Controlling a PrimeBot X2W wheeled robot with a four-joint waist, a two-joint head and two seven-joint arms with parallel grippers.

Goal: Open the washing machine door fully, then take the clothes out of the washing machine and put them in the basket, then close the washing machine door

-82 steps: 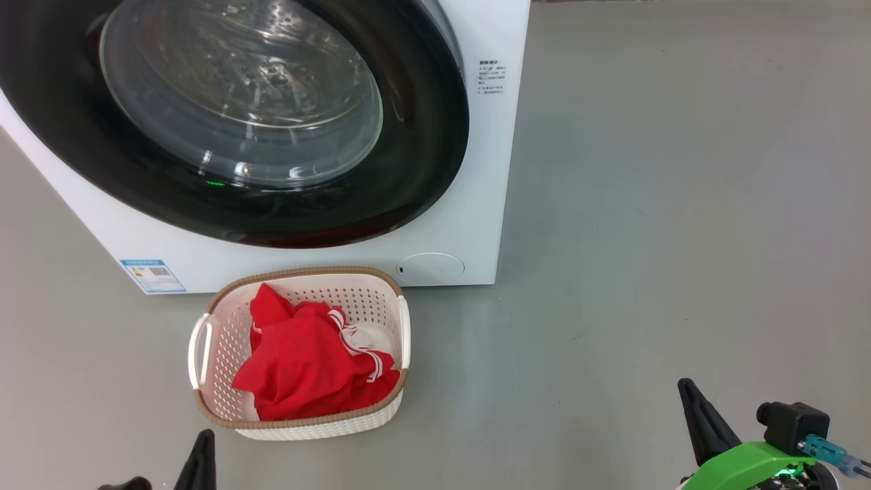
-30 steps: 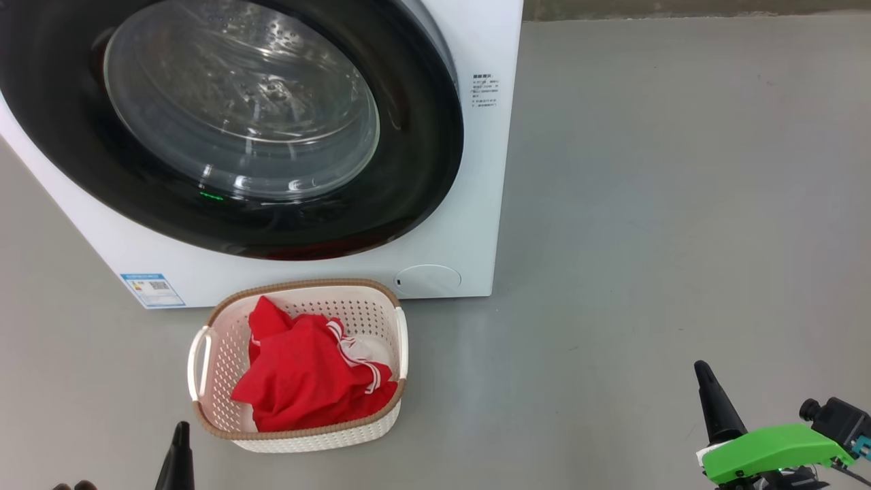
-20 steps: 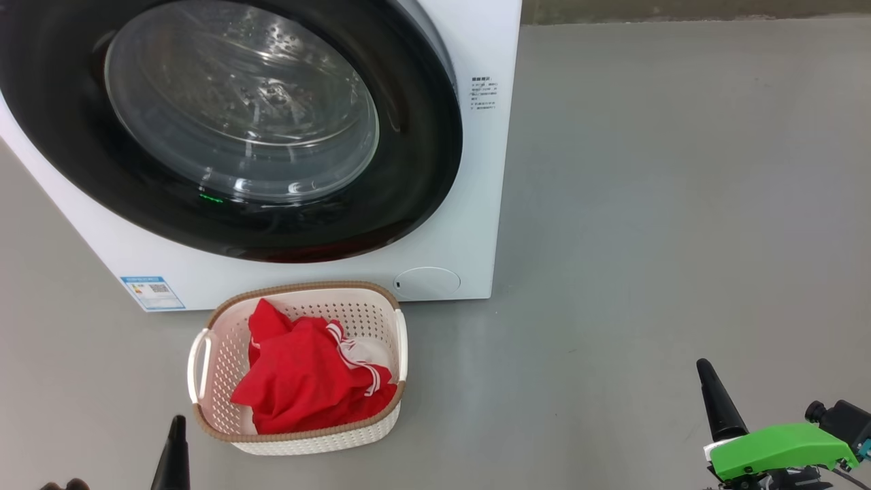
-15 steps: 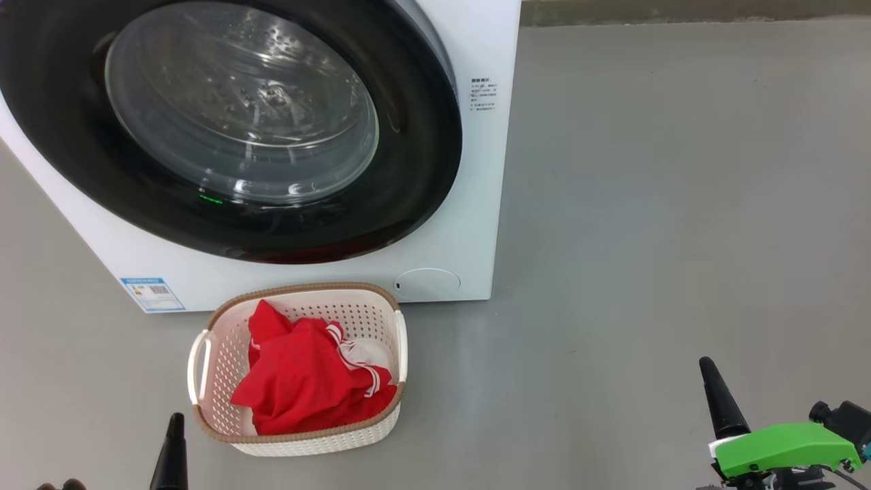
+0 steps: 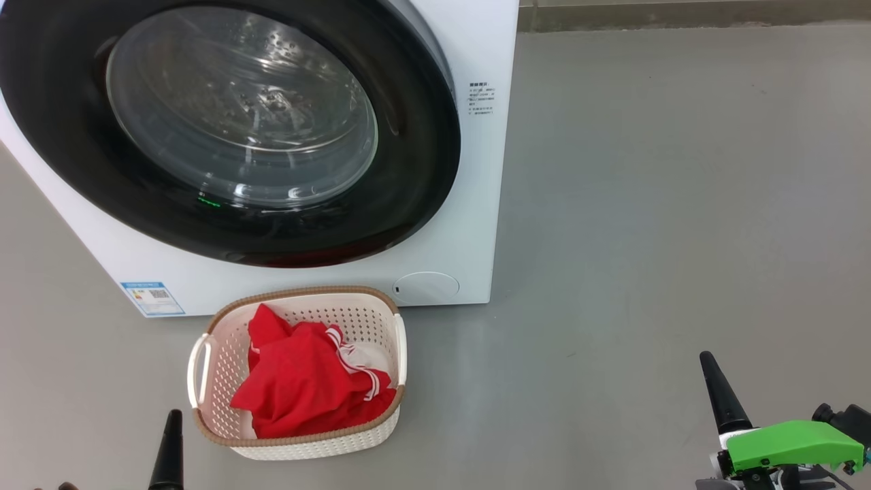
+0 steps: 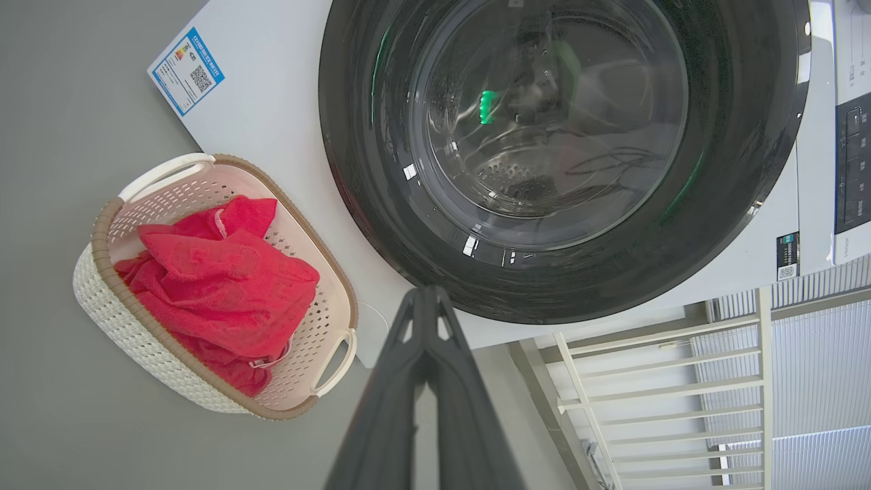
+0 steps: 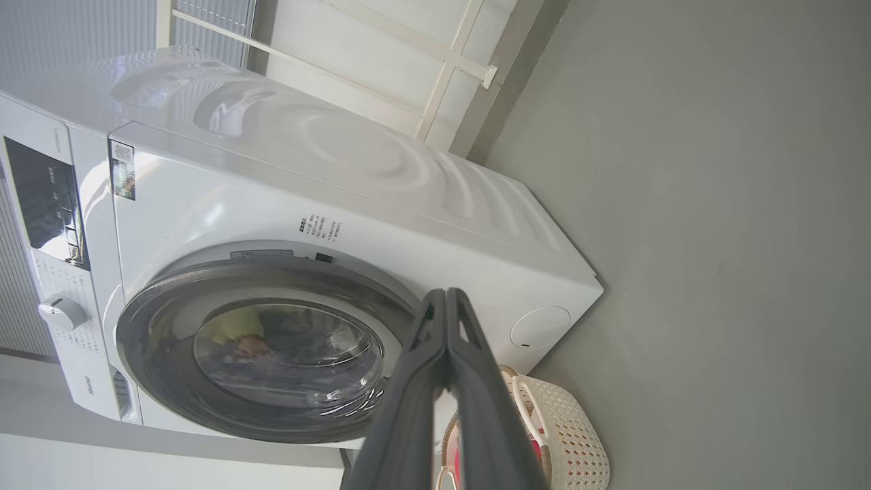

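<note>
two grippers, both pinched fully shut, nothing held in either

head view: washer (image 5: 476, 204) takes up the upper left. door (image 5: 422, 150) lies flush against its front, black rim around clear glass. blue label (image 5: 152, 298) low on the front at the left, round flap (image 5: 426, 287) low at the right. basket (image 5: 299, 446) stands on the grey floor (image 5: 680, 204) right in front of the washer, below the door; can't tell if it touches. clothes (image 5: 299, 388) are piled inside the basket, red with a white-striped edge, up to about rim height. left gripper (image 5: 171, 425) pokes up from the bottom edge just left of the basket, not touching it. right gripper (image 5: 711, 371) at lower right over bare floor, well apart from basket and washer, green housing (image 5: 793, 439) at its base

left wrist view: fingers meet at a single tip, no gap, nothing between them. the tip overlaps the door rim's edge in this view. basket off to the left with the red clothes in it, one white handle near the fingers. label at top left. white railing (image 6: 653, 381) lower right, dark panel (image 6: 854, 170) at the right edge

right wrist view: fingers pressed together at the tip, empty. door closed on the washer front, knob (image 7: 61, 313) and panel at the left edge, flap just right of the fingers. basket partly hidden behind the fingers at the bottom, a sliver of red inside
</note>
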